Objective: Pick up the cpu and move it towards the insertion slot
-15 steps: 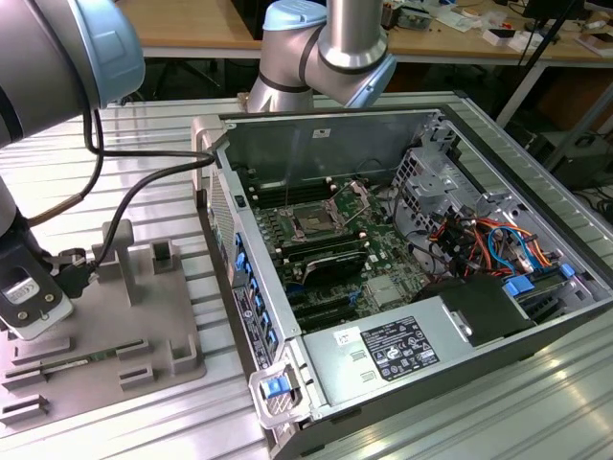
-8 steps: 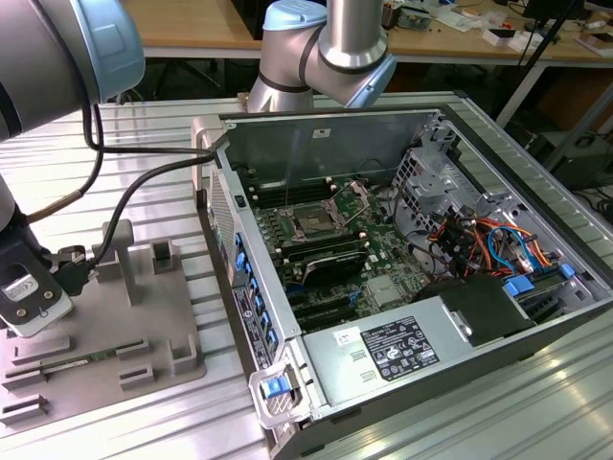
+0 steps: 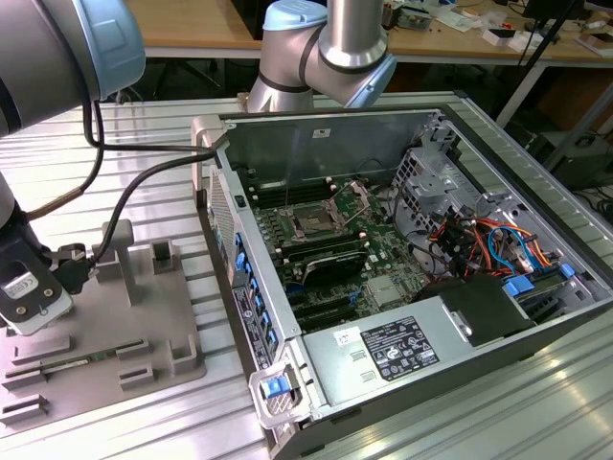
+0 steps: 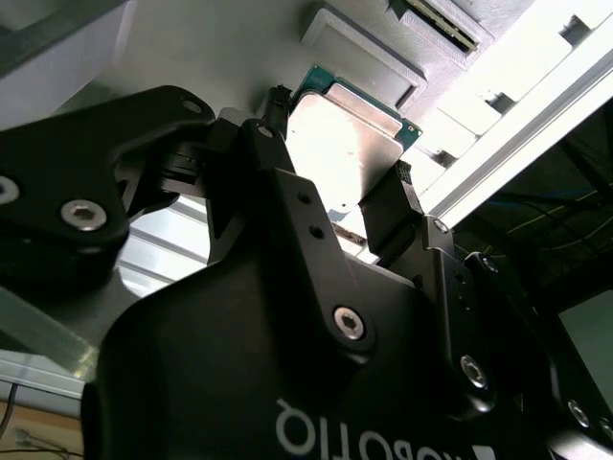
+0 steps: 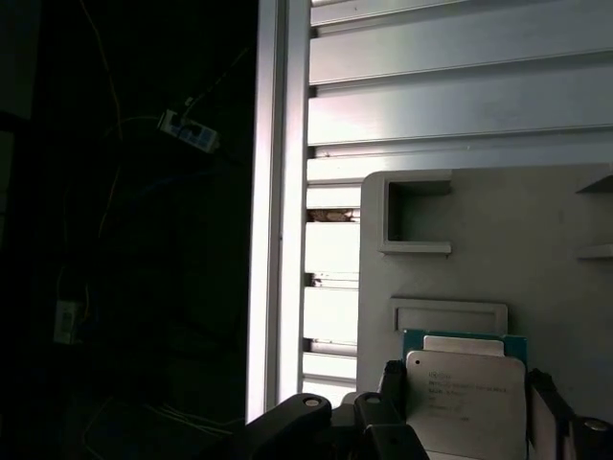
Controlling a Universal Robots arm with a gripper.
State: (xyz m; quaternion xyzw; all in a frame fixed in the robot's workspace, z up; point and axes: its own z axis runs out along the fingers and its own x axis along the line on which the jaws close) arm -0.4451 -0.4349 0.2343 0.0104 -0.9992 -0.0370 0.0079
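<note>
Gripper (image 5: 466, 381) closed narrow on the cpu (image 5: 466, 407) edges, just over the grey tray (image 3: 144, 316). Insertion slot (image 3: 314, 222) well apart from the tray, inside the case (image 3: 498, 192). Judgement: keep the chip level, pressure on its edges only.

Grips cpu (image 5: 466, 407) between fingers (image 4: 388, 216) at tray (image 3: 163, 307), on bench (image 3: 163, 129) at the exterior view's left; stands well apart from slot (image 3: 314, 220), inside case (image 3: 326, 144) further right.

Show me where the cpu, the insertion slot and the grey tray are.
cpu (image 5: 465, 402): first wrist view, middle of its silver face.
insertion slot (image 3: 314, 222): exterior view, centre of the dark socket.
tray (image 3: 165, 309): exterior view, bare flat part.
</note>
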